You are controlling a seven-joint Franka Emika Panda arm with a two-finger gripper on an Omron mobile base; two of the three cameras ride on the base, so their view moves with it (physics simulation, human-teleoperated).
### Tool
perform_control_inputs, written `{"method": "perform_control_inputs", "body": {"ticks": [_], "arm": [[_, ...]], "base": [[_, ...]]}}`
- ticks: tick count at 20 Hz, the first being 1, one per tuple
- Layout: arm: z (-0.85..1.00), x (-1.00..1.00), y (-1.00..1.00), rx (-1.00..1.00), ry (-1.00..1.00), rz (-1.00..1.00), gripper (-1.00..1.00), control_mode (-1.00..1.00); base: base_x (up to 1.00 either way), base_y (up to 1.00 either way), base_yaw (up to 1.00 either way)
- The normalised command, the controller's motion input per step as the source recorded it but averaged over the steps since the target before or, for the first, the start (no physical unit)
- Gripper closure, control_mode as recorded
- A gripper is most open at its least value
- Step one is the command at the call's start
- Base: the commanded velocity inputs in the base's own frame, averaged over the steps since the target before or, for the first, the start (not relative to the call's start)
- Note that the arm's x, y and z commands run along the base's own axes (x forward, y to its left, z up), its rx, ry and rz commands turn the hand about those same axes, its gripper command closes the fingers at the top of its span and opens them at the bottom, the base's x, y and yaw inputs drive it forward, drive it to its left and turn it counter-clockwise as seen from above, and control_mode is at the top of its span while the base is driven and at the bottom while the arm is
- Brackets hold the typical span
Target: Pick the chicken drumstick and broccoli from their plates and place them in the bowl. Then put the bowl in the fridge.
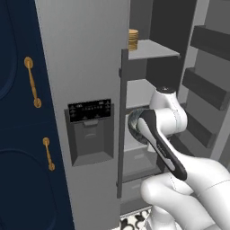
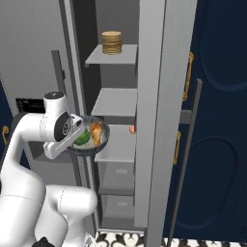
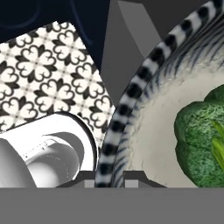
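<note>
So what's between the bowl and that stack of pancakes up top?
In the right base view, one bare grey shelf lies between the bowl and the pancake stack.

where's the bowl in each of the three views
left base view: the bowl peeks out mid-frame behind the arm, at the open fridge.
right base view: left of centre, tilted, holding broccoli and drumstick.
hand view: its striped rim arcs up the middle; tool shut on it.
shared landmark: the stacked golden discs on the upper shelf.
</note>
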Motion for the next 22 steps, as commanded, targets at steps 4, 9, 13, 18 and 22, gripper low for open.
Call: {"method": "perform_control_inputs", "body": {"ticks": [4, 9, 13, 18, 22], "arm": [[0.05, 0.15, -0.24, -0.04, -0.03, 0.04, 1.00, -1.00], [0.15, 0.11, -0.62, -0.05, -0.05, 0.37, 1.00, -1.00], [0.07, 0.61, -0.52, -0.04, 0.00, 0.47, 1.00, -1.00], [0.06, 1.00, -0.09, -0.03, -0.09, 0.19, 1.00, -1.00], [0.16, 0.77, -0.23, 0.00, -0.23, 0.02, 1.00, -1.00]], "base": [[0.00, 0.00, 0.00], [0.00, 0.00, 0.00], [0.00, 0.00, 0.00], [0.00, 0.00, 0.00], [0.00, 0.00, 0.00]]}}
